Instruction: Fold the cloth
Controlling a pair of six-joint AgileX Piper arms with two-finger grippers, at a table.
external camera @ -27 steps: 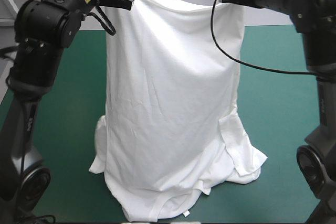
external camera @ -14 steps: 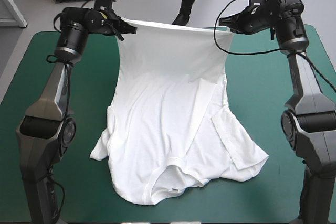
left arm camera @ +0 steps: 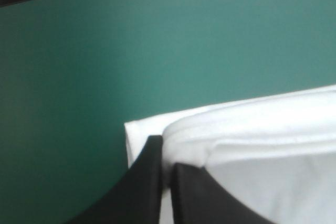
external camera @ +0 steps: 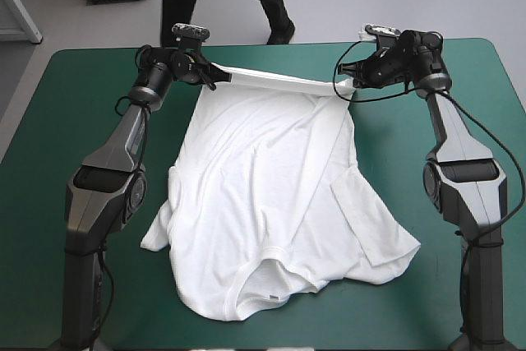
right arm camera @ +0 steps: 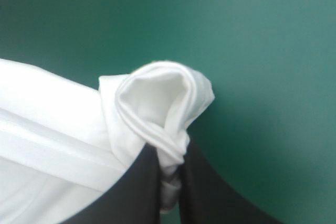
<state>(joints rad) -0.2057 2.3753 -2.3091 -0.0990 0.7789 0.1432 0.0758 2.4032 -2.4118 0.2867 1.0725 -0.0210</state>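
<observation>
The white T-shirt (external camera: 271,203) lies mostly spread on the teal-green cover, collar end toward the near edge, with a sleeve flared out on each side. Its far hem (external camera: 279,81) is pulled taut between the two grippers, just above the table near the far edge. My left gripper (external camera: 215,78) is shut on the hem's left corner; the left wrist view shows white cloth (left arm camera: 252,140) pinched between the black fingers (left arm camera: 147,182). My right gripper (external camera: 352,81) is shut on the right corner, where a bunched fold of T-shirt (right arm camera: 163,103) sticks out past the fingers (right arm camera: 210,192).
Bare teal-green cover (external camera: 74,121) lies to the left and right of the shirt. The table's far edge (external camera: 271,42) runs just beyond the grippers. The right arm's black cable hangs in a loop near the right gripper.
Both grippers have come down and moved away toward the far edge with the hem. The shirt, hanging as a tall curtain earlier, now lies mostly on the table.
</observation>
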